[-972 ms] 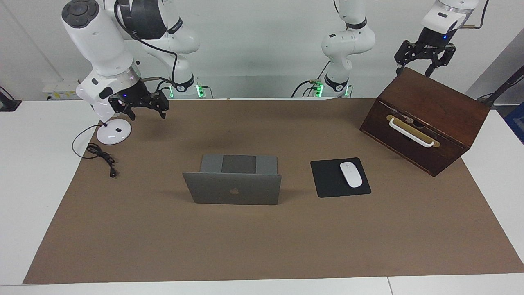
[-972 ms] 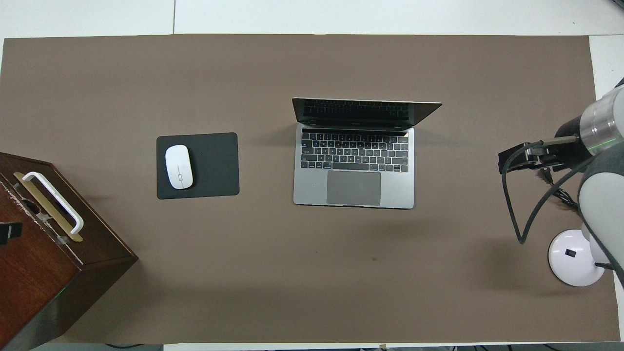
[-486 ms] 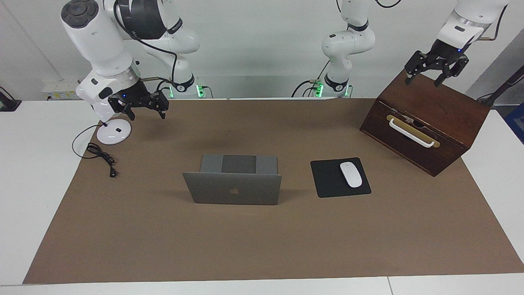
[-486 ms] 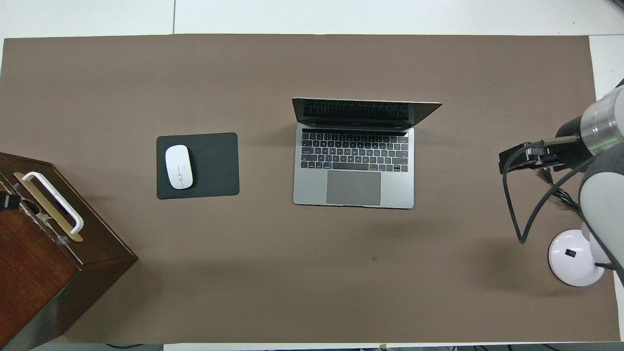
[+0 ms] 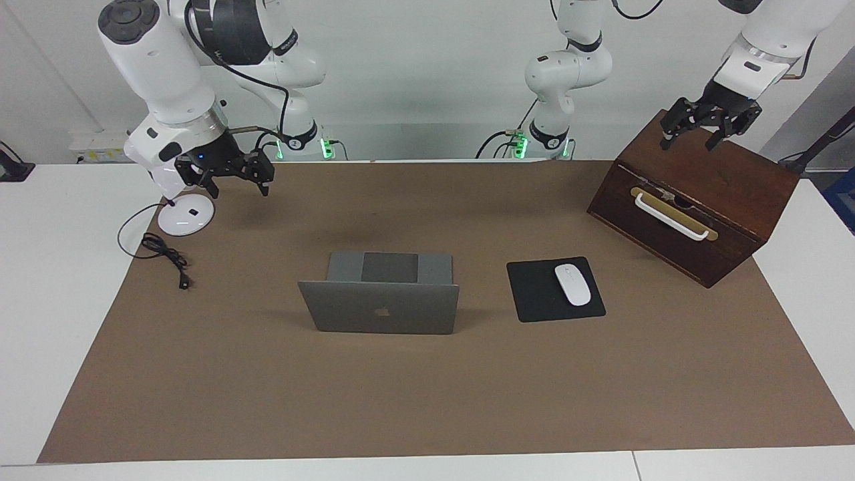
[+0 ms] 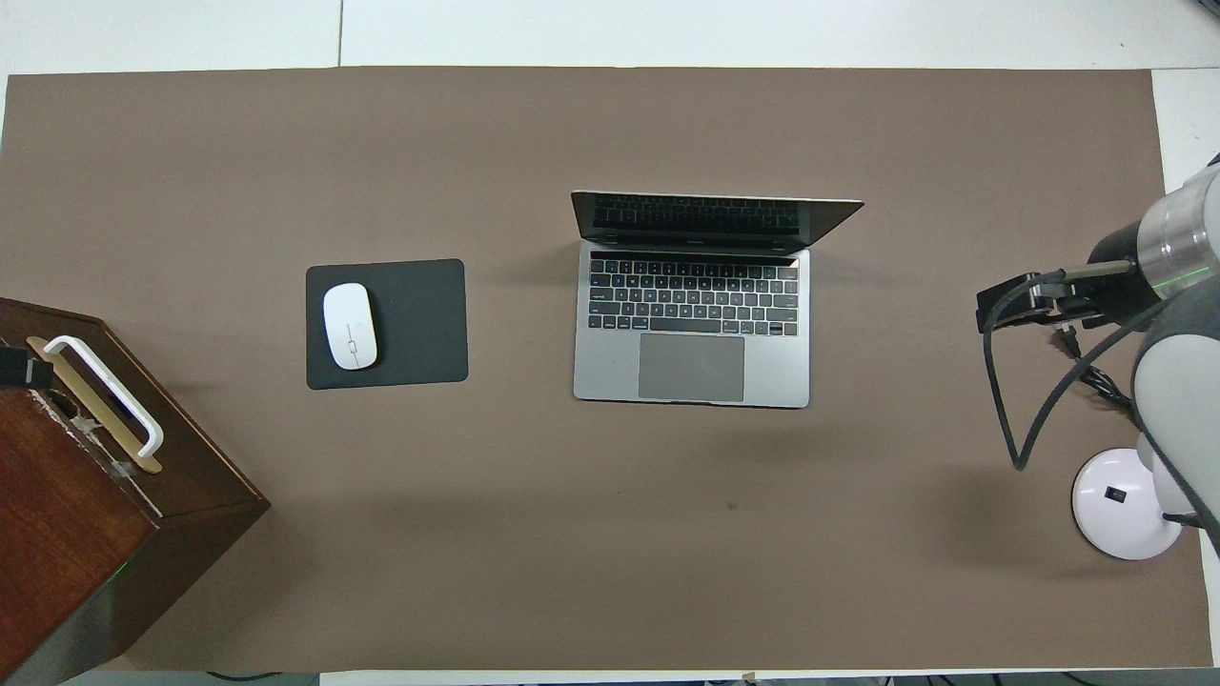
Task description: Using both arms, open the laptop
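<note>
Laptop (image 6: 691, 324) keyboard: overhead view only

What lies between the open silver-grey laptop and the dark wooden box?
Between the thin silver-grey metal laptop and the dark brown wooden box lies a black square mouse pad carrying a white oval mouse. The overhead view shows it best.

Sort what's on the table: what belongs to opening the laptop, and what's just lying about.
Job:
laptop, lid already up
left gripper, open, over the wooden box
right gripper, open, raised beside the white round base

Lying about:
mouse pad
mouse
black cable
</note>
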Motion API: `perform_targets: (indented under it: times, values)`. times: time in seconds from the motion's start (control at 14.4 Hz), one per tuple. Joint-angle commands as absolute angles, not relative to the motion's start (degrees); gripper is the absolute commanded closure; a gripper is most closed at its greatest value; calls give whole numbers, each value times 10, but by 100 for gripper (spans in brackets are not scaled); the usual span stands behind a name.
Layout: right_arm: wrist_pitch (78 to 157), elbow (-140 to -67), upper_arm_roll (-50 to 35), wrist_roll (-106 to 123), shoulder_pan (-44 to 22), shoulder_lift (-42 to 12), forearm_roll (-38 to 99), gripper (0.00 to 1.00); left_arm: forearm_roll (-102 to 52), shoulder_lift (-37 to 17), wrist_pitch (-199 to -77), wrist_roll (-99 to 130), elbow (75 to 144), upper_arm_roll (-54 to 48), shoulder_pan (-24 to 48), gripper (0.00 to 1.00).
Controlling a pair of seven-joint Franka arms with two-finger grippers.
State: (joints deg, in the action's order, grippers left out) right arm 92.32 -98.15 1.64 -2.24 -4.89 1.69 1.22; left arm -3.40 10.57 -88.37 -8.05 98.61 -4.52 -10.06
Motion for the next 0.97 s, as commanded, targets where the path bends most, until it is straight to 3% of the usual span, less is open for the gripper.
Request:
perform_targets:
  times: [0.0, 0.9]
  values:
    - [930, -980, 13, -18, -41, 14, -6, 0, -23, 94, -920, -68, 976, -47, -98, 0]
    - [892, -956, 42, -12, -41, 13, -8, 0, -15, 92, -916, -69, 975, -47, -98, 0]
